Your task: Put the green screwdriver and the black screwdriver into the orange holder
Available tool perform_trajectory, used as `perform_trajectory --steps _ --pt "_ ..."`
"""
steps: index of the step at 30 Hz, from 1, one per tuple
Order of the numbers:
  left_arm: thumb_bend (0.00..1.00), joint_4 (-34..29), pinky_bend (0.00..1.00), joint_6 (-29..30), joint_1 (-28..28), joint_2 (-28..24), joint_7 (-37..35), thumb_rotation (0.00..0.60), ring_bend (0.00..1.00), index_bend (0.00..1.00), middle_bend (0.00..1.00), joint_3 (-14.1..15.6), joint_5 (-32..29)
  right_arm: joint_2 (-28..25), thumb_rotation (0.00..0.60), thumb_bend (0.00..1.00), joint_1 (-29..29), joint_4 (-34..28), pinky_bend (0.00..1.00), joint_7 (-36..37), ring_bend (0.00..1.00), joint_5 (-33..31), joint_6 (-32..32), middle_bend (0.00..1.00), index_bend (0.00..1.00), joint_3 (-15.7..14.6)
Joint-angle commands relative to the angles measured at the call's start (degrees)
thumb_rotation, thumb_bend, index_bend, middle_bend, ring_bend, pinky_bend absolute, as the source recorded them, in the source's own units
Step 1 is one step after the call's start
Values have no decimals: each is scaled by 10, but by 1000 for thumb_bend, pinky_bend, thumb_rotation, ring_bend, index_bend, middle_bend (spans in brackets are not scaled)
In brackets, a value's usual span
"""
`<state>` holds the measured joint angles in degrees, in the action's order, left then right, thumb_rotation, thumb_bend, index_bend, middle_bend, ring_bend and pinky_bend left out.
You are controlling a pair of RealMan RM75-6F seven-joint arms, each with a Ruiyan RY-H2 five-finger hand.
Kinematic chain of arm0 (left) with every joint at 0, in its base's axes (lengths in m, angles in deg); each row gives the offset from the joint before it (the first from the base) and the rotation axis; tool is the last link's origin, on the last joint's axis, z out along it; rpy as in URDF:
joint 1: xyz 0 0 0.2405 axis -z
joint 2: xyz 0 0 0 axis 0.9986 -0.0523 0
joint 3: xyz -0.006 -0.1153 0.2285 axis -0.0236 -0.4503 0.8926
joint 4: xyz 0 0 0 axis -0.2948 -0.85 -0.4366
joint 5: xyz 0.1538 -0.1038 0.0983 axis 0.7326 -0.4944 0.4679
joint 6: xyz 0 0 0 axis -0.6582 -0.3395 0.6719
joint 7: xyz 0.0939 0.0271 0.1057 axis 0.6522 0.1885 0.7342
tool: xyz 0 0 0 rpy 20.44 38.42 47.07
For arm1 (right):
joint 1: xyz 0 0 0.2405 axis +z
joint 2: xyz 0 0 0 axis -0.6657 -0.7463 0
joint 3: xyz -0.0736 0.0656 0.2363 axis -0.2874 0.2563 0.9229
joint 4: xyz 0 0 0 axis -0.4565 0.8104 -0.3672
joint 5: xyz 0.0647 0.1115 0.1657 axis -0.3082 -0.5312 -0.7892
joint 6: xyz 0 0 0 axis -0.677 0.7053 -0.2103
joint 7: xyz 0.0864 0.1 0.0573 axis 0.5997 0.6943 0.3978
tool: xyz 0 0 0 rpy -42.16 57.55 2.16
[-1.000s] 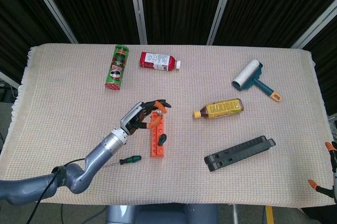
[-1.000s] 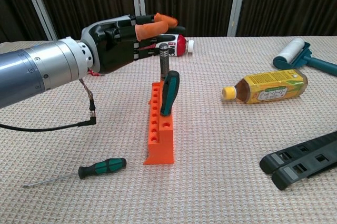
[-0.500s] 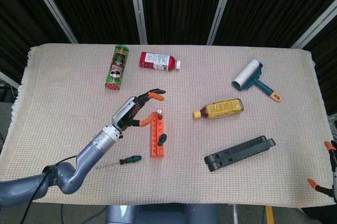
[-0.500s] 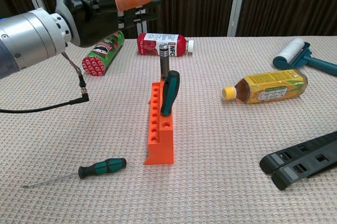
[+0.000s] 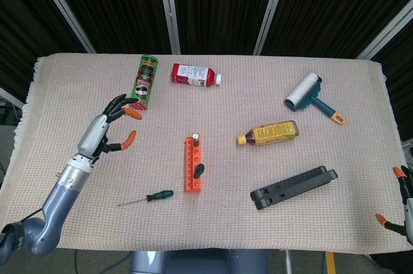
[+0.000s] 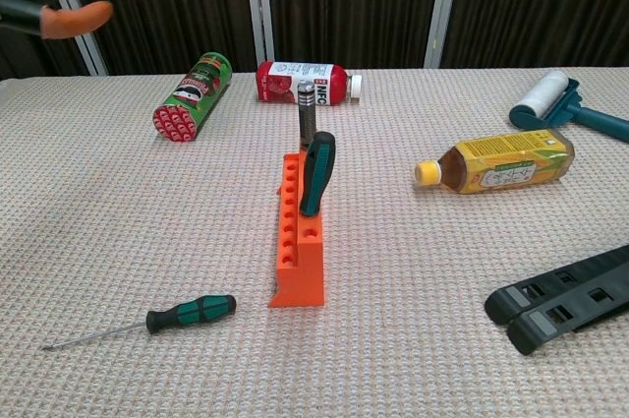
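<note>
— What's changed over the last second?
— The left hand point(image 5: 111, 129) has drawn back from the orange holder point(image 5: 193, 169) toward the table's left side. It now hangs above the cloth near the green chips can point(image 5: 143, 82), fingers spread, holding nothing.

— And what's in the holder?
— Two tools stand upright in it. A silver-capped one point(image 6: 307, 119) sits in a far hole, and a dark-handled screwdriver with a teal band point(image 6: 316, 174) sits nearer the front. I'd guess that's the black screwdriver, though the colours are hard to separate.

— The green screwdriver?
— The green screwdriver point(image 6: 187, 314) lies flat on the cloth, just left of the holder's front end, its shaft pointing left.

— Any readable labels?
— The red bottle point(image 6: 305, 82) lying on its side shows the letters "NFC"; the yellow bottle point(image 6: 496, 163) has print too small to read.

— The right hand?
— Only the fingers and part of the palm of the right hand point(image 5: 401, 203) show at the head view's right edge; I can't tell its state.
</note>
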<state>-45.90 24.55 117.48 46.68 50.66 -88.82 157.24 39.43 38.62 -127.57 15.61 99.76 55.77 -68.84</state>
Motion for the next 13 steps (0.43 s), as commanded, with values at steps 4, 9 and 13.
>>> perform_trajectory --steps 4,9,13 --pt "438 -44 0 92 -105 -84 187 599 0 420 120 77 -30 -5 600 0 14 -19 0 -29 0 12 -4 0 0 2" --pt "438 -39 0 143 -153 -89 220 599 0 408 116 105 -17 -3 600 0 21 -27 0 -44 0 17 -6 0 0 3" --pt "438 -18 0 203 -201 -76 242 599 0 403 119 130 5 2 600 0 27 -31 0 -58 0 21 -5 0 0 5"
